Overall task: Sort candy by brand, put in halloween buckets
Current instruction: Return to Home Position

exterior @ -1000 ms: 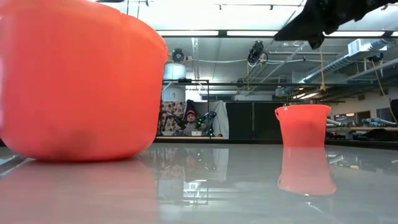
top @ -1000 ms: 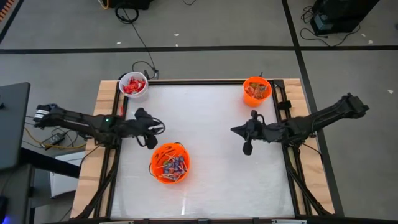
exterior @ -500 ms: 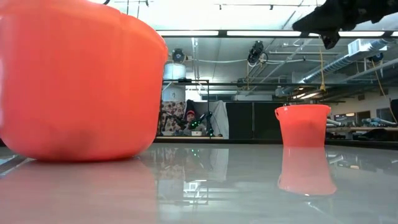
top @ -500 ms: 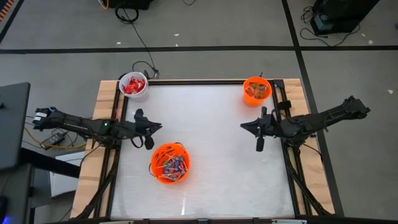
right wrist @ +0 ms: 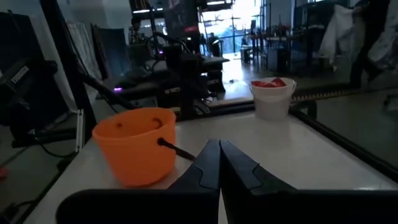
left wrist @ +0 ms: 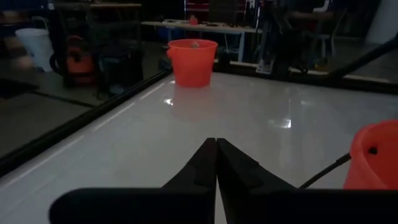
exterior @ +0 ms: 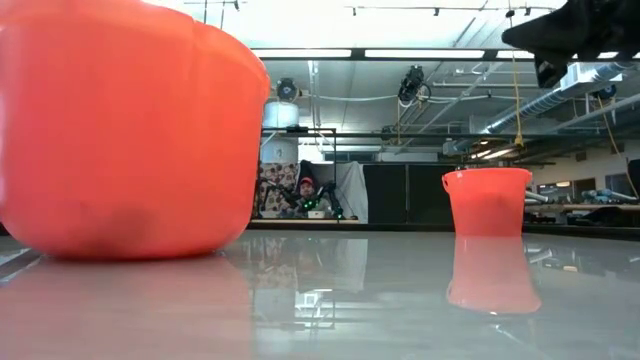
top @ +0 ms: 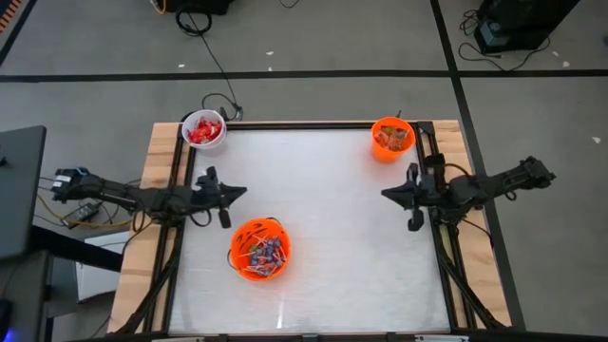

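Left pincer (top: 233,194), fingers pressed together and empty, hovers at the left edge of the bench (top: 313,190). Right pincer (top: 388,194), likewise closed, hovers at the right edge. Near the left pincer, the larger orange bucket (top: 234,256) holds lollipops. At the far corners stand the white bucket (top: 186,123) with red packets (top: 203,132) and the small orange bucket (top: 374,142), whose contents are unclear.

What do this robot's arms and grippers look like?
The left arm and right arm are both slim, dark and jointed. The left gripper and right gripper each end in two black fingers that taper to a pointed wedge.
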You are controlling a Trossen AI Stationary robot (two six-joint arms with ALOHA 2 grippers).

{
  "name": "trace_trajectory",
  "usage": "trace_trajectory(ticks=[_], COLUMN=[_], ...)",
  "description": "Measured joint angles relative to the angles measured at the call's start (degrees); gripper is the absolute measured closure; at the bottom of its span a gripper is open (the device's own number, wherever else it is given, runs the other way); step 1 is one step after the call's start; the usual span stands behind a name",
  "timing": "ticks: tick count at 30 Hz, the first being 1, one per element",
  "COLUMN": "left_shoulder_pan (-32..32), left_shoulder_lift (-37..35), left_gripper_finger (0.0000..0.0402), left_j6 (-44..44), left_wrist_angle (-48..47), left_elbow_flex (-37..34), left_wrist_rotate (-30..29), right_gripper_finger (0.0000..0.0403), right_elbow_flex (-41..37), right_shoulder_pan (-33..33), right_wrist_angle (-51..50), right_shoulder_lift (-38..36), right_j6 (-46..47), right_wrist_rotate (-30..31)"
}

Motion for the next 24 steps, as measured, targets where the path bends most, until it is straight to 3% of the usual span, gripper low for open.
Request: trace_trajectory(ticks=[13,24], left_shoulder_pan=[0.0,0.0], left_shoulder_lift=[-11.0,-11.8], left_gripper_finger=[0.0391,0.0391], left_j6=[1.0,-1.5], left_wrist_angle=[-1.9,-3.6], left_elbow_flex=[-3.3,-3.3], left_wrist_rotate=[0.1,0.1], right_gripper_finger=[0.0392,0.0392], right_elbow_flex=[-6.8,-9.4], right_shoulder_pan=[0.0,0.0], right_wrist_angle=[-0.6,-0.6], right_shoulder_lift=[-11.2,-15.2], right_j6=[-3.7,-3.2], right_wrist_rotate=[-1.4,-1.3])
